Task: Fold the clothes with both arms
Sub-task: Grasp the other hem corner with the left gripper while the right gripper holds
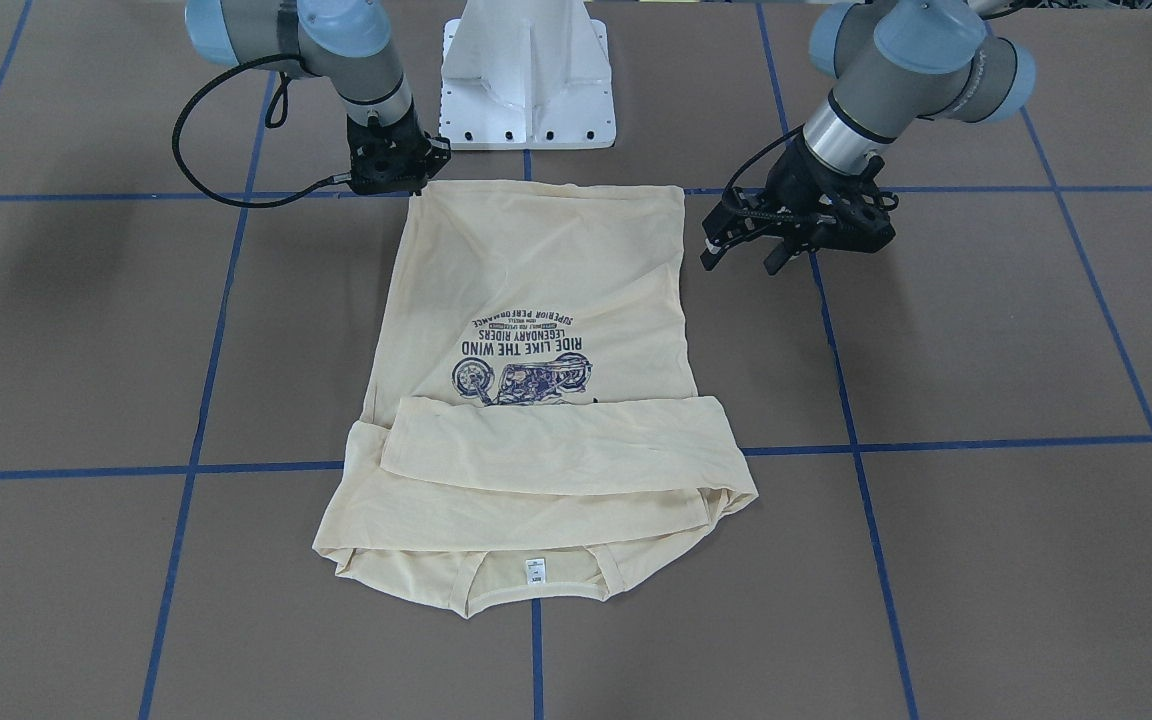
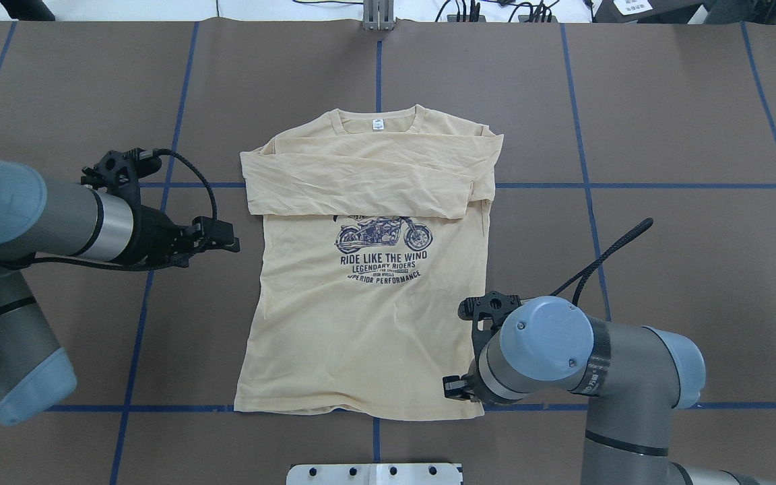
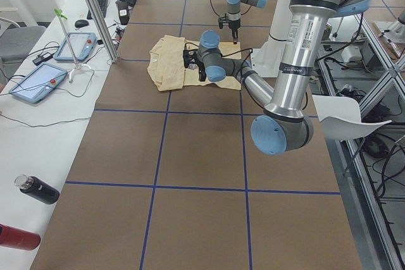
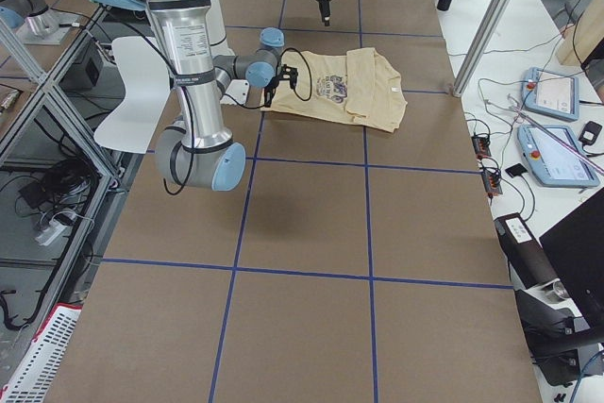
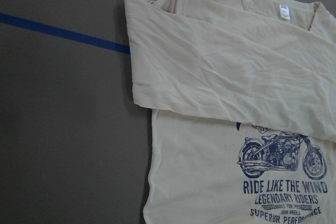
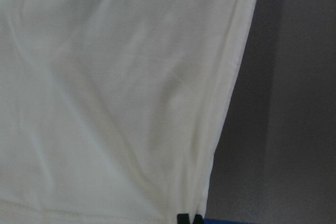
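My right claw (image 6: 190, 219) has its tips pressed almost together on the hem corner of the shirt (image 2: 368, 323), pinching the cloth right at the corner nearest the white pedestal (image 1: 528, 80). My left claw (image 1: 744, 260) is spread wide and hangs over bare table (image 2: 664, 101) just beside the shirt's other side edge, not touching it. The shirt lies flat at the middle of the table, print up, with its hem toward the robot's edge and its collar and neck label (image 2: 378, 124) toward the far edge. Both sleeves (image 2: 361, 182) are folded across the chest, covering the top of the motorcycle print.
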